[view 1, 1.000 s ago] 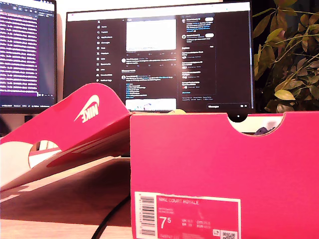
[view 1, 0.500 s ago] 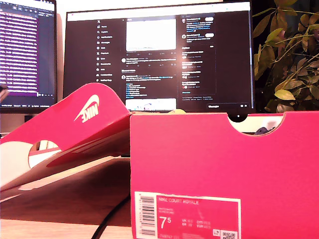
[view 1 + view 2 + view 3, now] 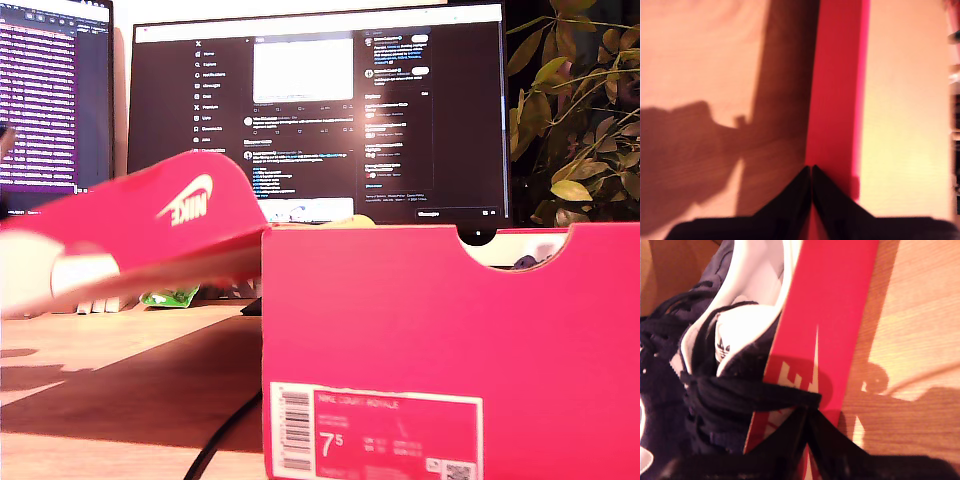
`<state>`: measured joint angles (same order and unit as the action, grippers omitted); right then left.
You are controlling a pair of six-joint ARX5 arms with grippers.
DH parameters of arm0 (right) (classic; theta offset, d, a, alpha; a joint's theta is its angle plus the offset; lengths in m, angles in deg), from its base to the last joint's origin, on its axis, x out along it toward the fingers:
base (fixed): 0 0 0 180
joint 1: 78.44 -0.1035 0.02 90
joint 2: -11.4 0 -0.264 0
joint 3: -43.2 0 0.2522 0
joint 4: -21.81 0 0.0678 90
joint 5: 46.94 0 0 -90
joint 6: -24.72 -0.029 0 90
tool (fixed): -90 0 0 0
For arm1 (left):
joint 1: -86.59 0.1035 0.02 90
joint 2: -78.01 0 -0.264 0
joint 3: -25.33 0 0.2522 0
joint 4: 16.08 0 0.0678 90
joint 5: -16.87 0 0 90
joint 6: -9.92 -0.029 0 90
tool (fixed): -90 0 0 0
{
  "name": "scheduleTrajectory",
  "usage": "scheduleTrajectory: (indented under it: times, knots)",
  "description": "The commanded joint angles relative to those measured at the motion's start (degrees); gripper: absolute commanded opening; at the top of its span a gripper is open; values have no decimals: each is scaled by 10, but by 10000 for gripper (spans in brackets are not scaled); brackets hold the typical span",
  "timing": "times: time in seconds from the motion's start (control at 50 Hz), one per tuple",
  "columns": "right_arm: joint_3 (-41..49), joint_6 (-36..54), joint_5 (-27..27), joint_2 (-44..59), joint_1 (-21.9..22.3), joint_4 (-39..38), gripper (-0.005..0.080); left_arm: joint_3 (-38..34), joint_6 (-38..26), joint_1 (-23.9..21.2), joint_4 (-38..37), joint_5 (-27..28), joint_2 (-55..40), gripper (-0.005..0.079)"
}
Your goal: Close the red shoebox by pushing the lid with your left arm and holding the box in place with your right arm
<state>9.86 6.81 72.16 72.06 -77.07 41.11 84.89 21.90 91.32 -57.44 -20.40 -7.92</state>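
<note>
The red shoebox [image 3: 450, 330] stands open at the front of the exterior view's right, with a white size label [image 3: 375, 430] on its near end. Its red lid [image 3: 170, 225] with a white logo is lifted and motion-blurred on the exterior view's left. My first gripper [image 3: 811, 169] is shut, its black tips meeting against the lid's red edge [image 3: 835, 90]. My second gripper [image 3: 807, 415] is shut too, its tips on the box's red side wall [image 3: 830, 305]. A dark laced shoe [image 3: 705, 390] lies inside the box. Neither gripper shows in the exterior view.
Two lit monitors [image 3: 320, 110] stand behind the box and a leafy plant [image 3: 580, 120] is at the exterior view's right. A black cable [image 3: 225, 435] runs over the wooden table [image 3: 700, 60]. A green item [image 3: 170, 296] lies under the raised lid.
The lid has swung up off the table towards the box and is now blurred. The green item beneath it has come into sight. The box has not shifted.
</note>
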Motion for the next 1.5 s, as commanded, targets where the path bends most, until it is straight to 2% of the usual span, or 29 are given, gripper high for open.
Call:
scheduleTrajectory:
  times: [0.0, 0.24, 0.46, 0.78, 1.2, 1.34, 1.48]
  knots:
    - [3, 3, 11, 6, -15, -6, -12, 10, -7, -8, -19, 20, 19, -19]
    - [3, 1, 30, 6, -20, -16, -12, 50, -15, -12, -83, 25, 88, -19]
    - [3, -3, 36, 6, -45, -22, -12, 77, 4, -31, -103, 26, 160, -19]
    - [0, -33, 36, 6, -87, -58, -12, 109, 52, -116, -96, 24, 201, -19]
    - [-1, -32, 35, 6, -86, -71, -12, 110, 154, -282, 23, -16, 200, -19]
    - [-9, -29, 33, 5, -69, -69, -12, 110, 181, -331, 76, -52, 200, -19]
    - [-36, -5, 25, 2, -35, -43, -12, 110, 179, -369, 158, -124, 200, -19]
